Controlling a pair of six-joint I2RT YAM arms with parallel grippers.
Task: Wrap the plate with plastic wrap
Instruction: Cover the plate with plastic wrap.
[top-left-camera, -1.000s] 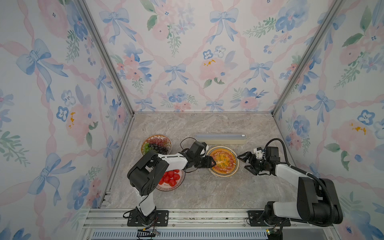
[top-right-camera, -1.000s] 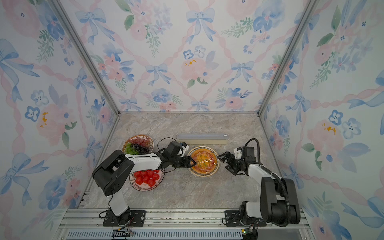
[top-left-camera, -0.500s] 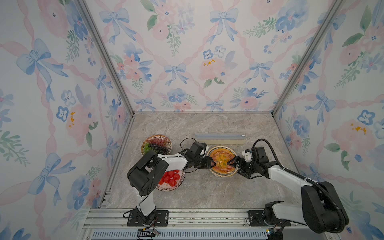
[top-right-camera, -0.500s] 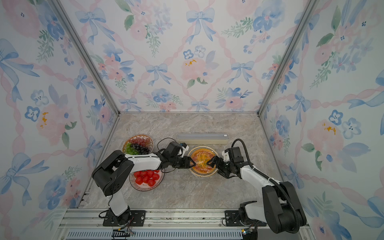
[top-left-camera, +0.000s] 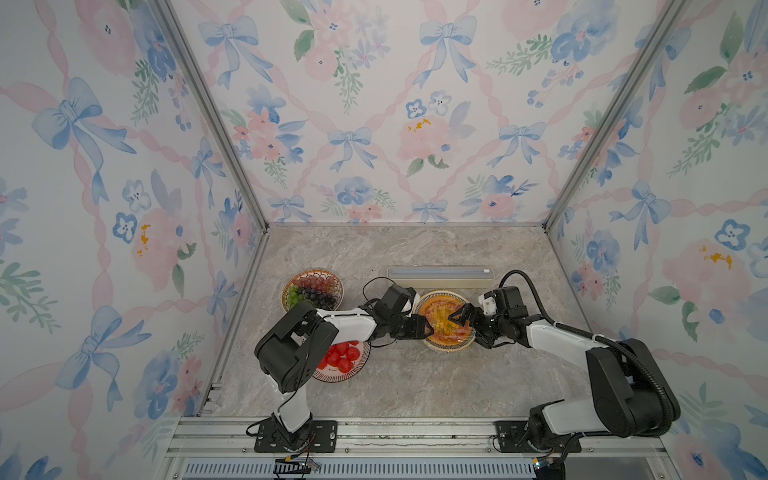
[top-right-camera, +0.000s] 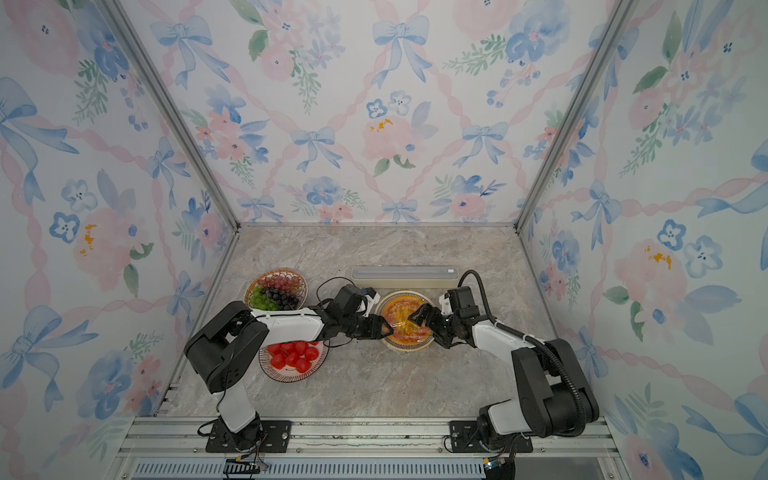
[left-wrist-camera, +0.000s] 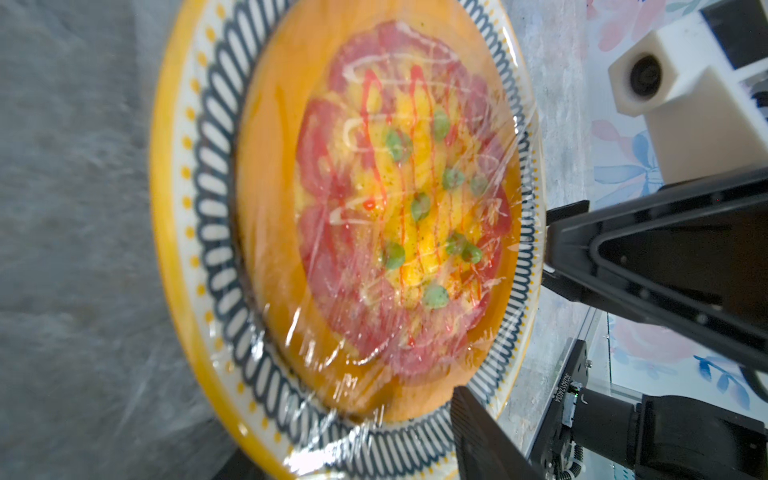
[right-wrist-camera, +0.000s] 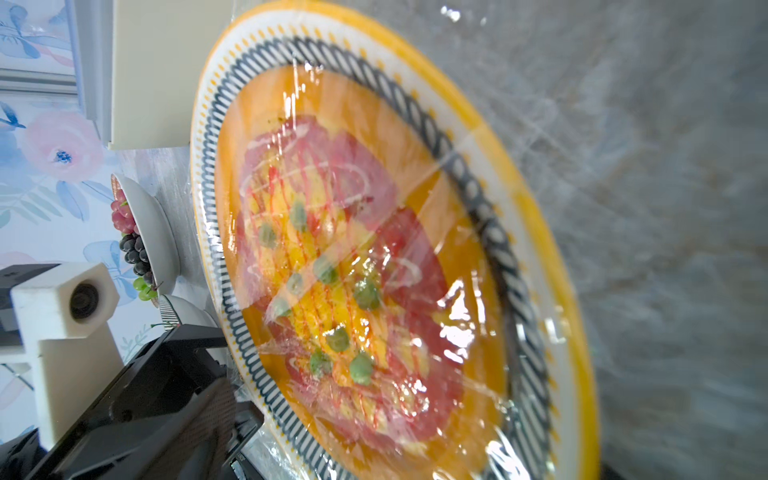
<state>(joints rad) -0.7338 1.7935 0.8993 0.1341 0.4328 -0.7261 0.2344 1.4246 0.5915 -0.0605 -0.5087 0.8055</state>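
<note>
- Left arm (top-right-camera: 291, 326): it reaches over the tomato plate (top-right-camera: 291, 379), lower centre; a low sweep could knock it.
- Box (top-left-camera: 440, 277): just behind the plate (left-wrist-camera: 210, 187). I cannot tell if the film is cut free; if not, a pull may drag the box.
- Plate: lower middle of both top views, between the grippers; a one-sided push could slide it on the desk.
- Film (left-wrist-camera: 415, 208): crinkled over the food, wrinkled at the rim; it may lift or cling to a jaw.
- Right gripper (top-left-camera: 465, 328): jaws wide, holding nothing.
- Left gripper (top-left-camera: 428, 330): at the left rim; its jaws are part open.
</note>
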